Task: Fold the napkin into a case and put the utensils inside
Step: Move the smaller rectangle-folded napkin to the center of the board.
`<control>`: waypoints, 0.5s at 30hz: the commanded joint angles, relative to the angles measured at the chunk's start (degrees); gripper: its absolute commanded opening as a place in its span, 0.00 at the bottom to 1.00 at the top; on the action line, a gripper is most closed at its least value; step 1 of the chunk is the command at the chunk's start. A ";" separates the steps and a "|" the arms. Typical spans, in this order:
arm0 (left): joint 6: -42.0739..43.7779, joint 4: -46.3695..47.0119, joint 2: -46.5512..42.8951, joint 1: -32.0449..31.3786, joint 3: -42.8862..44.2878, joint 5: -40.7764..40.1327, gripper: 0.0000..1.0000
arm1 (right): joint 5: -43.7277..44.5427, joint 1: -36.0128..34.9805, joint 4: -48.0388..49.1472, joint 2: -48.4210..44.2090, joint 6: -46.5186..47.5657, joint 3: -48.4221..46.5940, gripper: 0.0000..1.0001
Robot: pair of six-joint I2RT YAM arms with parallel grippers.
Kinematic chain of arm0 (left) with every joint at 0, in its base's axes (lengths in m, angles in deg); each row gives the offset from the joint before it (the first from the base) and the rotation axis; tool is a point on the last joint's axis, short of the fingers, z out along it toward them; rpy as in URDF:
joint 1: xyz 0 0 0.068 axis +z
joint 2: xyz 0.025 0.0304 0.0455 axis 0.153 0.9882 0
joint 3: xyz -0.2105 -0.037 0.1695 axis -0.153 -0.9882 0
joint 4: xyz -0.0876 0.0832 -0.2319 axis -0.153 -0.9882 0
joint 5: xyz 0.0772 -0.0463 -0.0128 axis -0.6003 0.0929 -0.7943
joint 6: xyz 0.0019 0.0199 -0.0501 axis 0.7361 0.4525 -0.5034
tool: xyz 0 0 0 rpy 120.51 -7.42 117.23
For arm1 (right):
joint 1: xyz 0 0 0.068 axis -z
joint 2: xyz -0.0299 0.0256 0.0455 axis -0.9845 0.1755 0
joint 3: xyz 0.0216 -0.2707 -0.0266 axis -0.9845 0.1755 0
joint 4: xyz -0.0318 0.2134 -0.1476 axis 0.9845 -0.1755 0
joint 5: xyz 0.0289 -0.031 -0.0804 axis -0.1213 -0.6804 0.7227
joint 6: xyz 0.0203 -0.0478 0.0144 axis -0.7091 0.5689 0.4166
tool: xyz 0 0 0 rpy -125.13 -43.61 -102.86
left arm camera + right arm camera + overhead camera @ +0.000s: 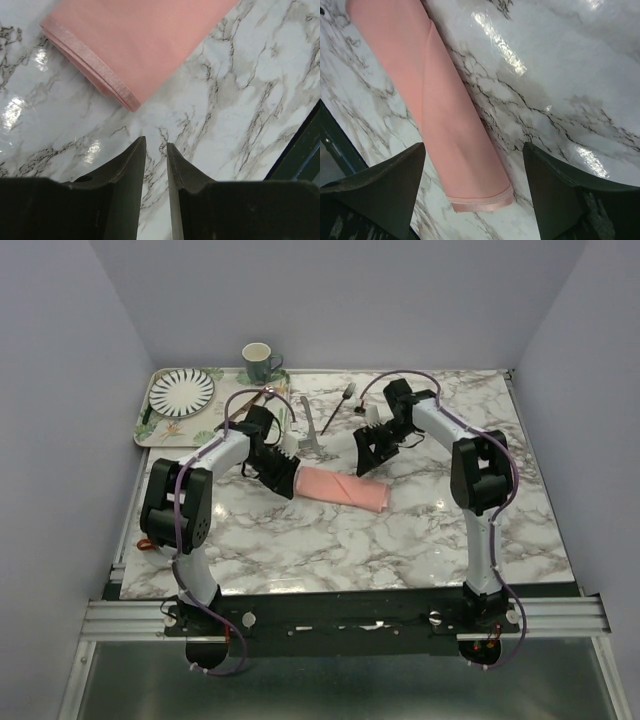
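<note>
The left gripper (156, 146) was slightly parted and empty, the right gripper (474, 146) wide apart, holding nothing. Between them the salmon-pink cloth napkin (343, 488) lay folded into a narrow case. The slim silver metal fork (338, 407) and knife (306, 412) lay beyond it, not yet inside

**Napkin folded, fork and knife outside it**

At the centre of the top view I see the napkin (343, 488) lying flat. It is salmon-pink cloth folded into a narrow band that runs from upper left to lower right, with layered edges showing at one end. Above it the fork (337, 410) lies slanted, tines toward the upper right. The knife (306, 418) is just left of the fork, and both lie apart from the cloth.
</note>
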 commanded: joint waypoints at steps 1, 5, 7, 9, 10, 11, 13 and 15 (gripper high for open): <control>0.97 -0.49 2.12 -2.92 -0.83 -6.38 0.37 | 0.01 0.04 -3.33 -0.72 3.71 4.80 0.86; -1.05 2.50 3.95 -5.29 -0.22 -10.59 0.37 | -2.19 -0.74 -1.05 -4.58 3.54 13.06 0.83; -2.11 3.38 6.06 -5.74 2.14 -12.54 0.37 | -2.98 -1.62 -0.08 -6.86 2.84 16.58 0.82; -2.81 2.94 9.84 -5.91 4.25 -12.36 0.36 | -3.86 -2.76 1.41 -8.01 2.05 20.89 0.82; -2.90 3.38 10.72 -6.09 5.92 -12.28 0.36 | -4.21 -3.03 1.94 -9.41 0.91 22.21 0.82; -2.99 3.64 11.95 -6.61 6.54 -12.10 0.36 | -4.74 -3.38 3.16 -10.29 0.20 24.92 0.82; -3.69 4.61 13.01 -7.32 8.99 -11.05 0.36 | -5.79 -4.35 4.49 -11.79 -1.73 27.39 0.82; -4.57 5.40 14.86 -8.81 10.93 -9.65 0.36 | -7.02 -5.22 6.42 -13.90 -3.40 30.99 0.83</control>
